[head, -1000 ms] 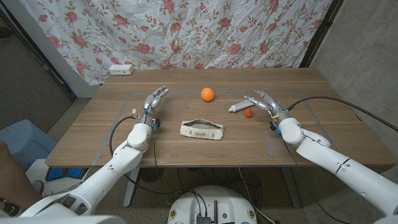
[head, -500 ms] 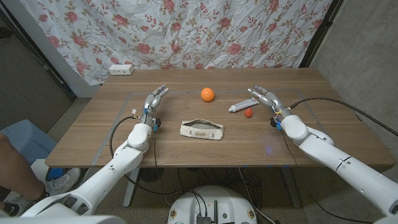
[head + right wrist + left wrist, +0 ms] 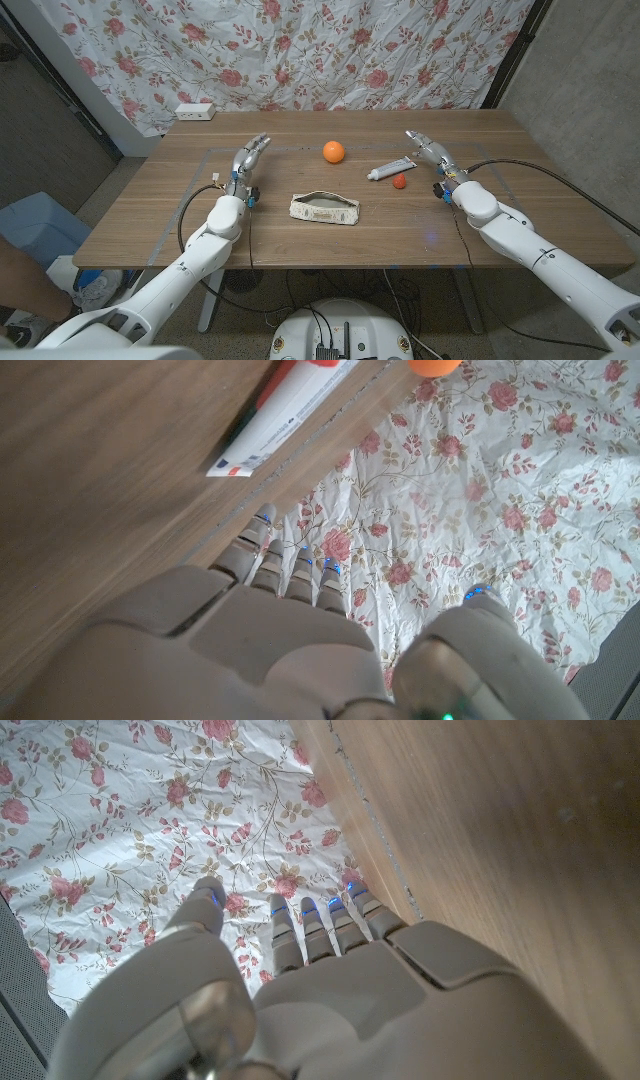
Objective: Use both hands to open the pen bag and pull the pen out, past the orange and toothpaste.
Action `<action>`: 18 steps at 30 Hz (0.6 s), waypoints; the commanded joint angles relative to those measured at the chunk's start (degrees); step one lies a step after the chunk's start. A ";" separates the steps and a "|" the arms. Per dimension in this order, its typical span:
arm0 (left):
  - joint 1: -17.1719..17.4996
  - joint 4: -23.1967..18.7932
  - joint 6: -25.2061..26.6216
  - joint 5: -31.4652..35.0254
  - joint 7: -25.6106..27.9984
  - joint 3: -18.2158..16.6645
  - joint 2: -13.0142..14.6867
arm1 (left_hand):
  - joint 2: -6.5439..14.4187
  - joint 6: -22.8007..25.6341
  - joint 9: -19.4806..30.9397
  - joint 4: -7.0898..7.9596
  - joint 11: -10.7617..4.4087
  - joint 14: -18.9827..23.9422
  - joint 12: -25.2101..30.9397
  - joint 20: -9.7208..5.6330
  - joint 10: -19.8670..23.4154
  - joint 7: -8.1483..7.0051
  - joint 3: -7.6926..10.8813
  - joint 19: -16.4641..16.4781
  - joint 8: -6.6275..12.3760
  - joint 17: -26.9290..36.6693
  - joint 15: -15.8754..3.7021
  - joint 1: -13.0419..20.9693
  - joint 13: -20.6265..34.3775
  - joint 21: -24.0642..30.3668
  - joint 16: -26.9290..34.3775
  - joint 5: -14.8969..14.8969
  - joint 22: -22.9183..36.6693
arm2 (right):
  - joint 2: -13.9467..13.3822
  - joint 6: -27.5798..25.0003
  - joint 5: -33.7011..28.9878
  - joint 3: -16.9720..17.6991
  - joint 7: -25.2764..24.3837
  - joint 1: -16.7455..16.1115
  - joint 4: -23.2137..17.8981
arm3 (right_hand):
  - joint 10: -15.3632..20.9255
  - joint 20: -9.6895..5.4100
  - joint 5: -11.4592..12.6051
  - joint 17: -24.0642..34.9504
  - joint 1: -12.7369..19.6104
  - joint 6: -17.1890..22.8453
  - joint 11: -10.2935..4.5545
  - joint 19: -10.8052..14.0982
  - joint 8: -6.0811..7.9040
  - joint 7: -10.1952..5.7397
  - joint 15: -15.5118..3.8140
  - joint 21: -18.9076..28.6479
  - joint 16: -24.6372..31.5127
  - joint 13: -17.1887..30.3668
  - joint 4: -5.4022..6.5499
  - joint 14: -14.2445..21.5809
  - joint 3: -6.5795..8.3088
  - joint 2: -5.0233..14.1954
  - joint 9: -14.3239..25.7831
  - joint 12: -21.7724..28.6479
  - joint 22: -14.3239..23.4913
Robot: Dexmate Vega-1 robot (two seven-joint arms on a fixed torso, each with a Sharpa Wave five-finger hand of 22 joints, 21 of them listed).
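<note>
Lying between the two empty, open-fingered hands, the pen bag sits well apart from left hand and right hand; toothpaste lies just beside the right, orange farther off.

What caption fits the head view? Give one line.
Both hands, left hand and right hand, open beside untouched pen bag.

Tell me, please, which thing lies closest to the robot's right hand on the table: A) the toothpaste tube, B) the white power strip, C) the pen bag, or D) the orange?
A: in the head view the toothpaste tube lies just beside the right hand, while the pen bag and orange sit nearer the table's middle.
</note>
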 commanded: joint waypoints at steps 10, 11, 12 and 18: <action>-2.11 3.78 -1.48 -4.98 -4.36 -0.47 -2.35 | 1.57 -3.16 0.16 1.81 0.45 -1.35 -0.24 -0.41 -1.62 0.96 0.46 -1.05 -0.05 0.34 0.16 -2.85 0.17 -0.31 0.06 0.52 0.17 | 6.57 9.19 9.59 2.03 3.00 1.80 8.91 | 1.45 -0.17 -0.12 -0.07 -2.05 1.05 -0.81 -0.21 0.51 0.13 -0.21 0.07 0.59 -0.04 1.39 0.63 -0.10 0.98 0.03 0.16 0.11; -2.06 3.57 -1.16 -5.14 -4.45 -0.47 -2.26 | 1.65 -3.37 0.15 1.92 0.39 -1.50 -0.23 -0.44 -1.67 1.07 0.50 -1.23 -0.04 0.34 0.24 -3.02 0.17 -0.36 0.04 0.54 0.17 | 6.94 9.66 10.18 2.25 3.00 1.61 9.05 | 1.51 -0.19 -0.13 -0.08 -2.16 1.07 -0.86 -0.22 0.51 0.07 -0.25 0.07 0.62 -0.04 1.45 0.72 -0.13 1.03 0.03 0.15 0.11; -2.13 3.80 -1.42 -5.34 -4.84 -0.47 -2.29 | 1.74 -3.62 0.14 2.13 -0.11 -1.82 -0.34 -0.49 -2.14 1.23 0.57 -1.48 0.03 0.34 0.21 -3.39 0.16 -0.41 -0.01 0.57 0.16 | 7.18 10.02 10.45 2.39 2.85 1.44 9.12 | 1.60 -0.22 -0.14 -0.10 -2.26 1.07 -0.94 -0.24 0.50 0.09 -0.31 0.06 0.65 -0.05 1.52 0.81 -0.15 1.09 0.02 0.16 0.11; -2.29 4.65 -2.50 -5.93 -6.00 -0.49 -2.46 | 1.97 -4.91 0.10 2.93 -0.31 -2.61 -0.36 -0.60 -2.90 2.21 0.78 -2.73 0.07 0.34 0.07 -4.80 0.12 -0.66 0.01 0.66 0.15 | 7.69 10.75 12.25 3.14 2.84 0.38 8.79 | 2.04 -0.71 -0.23 -0.30 -3.11 1.22 -0.96 -1.19 0.48 0.51 -0.74 -0.28 0.80 -0.11 2.00 1.43 -0.34 1.55 -0.01 0.09 0.10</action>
